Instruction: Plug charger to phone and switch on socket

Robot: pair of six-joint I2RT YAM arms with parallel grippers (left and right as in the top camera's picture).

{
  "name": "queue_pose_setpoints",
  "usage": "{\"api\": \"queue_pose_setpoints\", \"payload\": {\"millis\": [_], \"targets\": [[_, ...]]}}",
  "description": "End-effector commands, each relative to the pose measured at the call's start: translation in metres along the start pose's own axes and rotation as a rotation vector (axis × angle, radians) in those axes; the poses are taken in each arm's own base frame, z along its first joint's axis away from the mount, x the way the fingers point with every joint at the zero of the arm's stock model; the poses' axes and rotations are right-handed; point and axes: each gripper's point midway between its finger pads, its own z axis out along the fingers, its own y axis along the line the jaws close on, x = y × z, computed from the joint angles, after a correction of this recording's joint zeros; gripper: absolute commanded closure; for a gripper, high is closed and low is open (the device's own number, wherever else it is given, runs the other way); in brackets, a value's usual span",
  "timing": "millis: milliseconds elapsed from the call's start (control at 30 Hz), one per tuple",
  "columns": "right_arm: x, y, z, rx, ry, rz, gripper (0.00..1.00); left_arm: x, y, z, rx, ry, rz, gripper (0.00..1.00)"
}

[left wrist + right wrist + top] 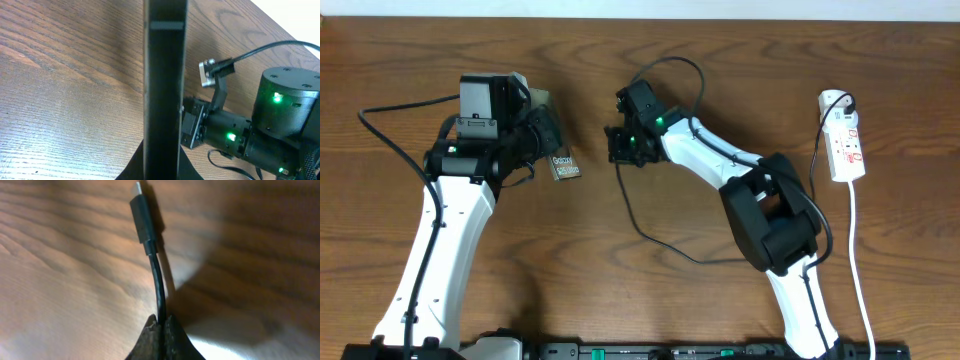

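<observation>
**Overhead, with both wrist views.** The table (770,50) is dark brown wood with a long, streaked grain.

The left gripper (545,135) is clamped on the phone (566,167), a flat bronze-grey slab held clear of the wood. Its lower end, bearing white lettering, juts out toward the right arm. In the left wrist view the phone (165,90) appears edge-on as a straight, dark, smooth vertical bar.

The right gripper (617,150) is just beside the phone's end but apart from it. Its jaws are pressed together on the charger (159,285), a thin, round, glossy black cable. In the right wrist view the rough, woven-looking pads (175,340) pinch the cable. Beyond them stands the oblong black connector tip (143,217), ending in a small pale metal tongue above the wood.

In the overhead view the slack of the charger (650,238) loops across the table toward the socket (845,145). The socket is a narrow white strip with red markings, lying flat near the right edge, well apart from the phone. The black plug (842,101) sits at the socket's rounded end, and a white cord (860,260) trails from the other end.
</observation>
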Motion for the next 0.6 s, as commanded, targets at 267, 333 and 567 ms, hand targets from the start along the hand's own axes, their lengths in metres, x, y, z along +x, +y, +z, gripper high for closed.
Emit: {"api": "queue_pose_setpoints", "payload": {"millis": [267,333,567], "targets": [[0.029,-0.067,-0.149,0.156,0.167,-0.173,0.99,0.000,-0.028,-0.010,0.149,0.021,0.025,0.93],[0.041,-0.077,-0.173,0.163,0.194,-0.210,0.99,0.002,-0.042,-0.013,0.226,0.040,0.036,0.93],[0.097,-0.141,-0.191,0.262,0.227,-0.129,0.99,0.001,-0.075,-0.023,0.410,0.053,0.084,0.93]]}}
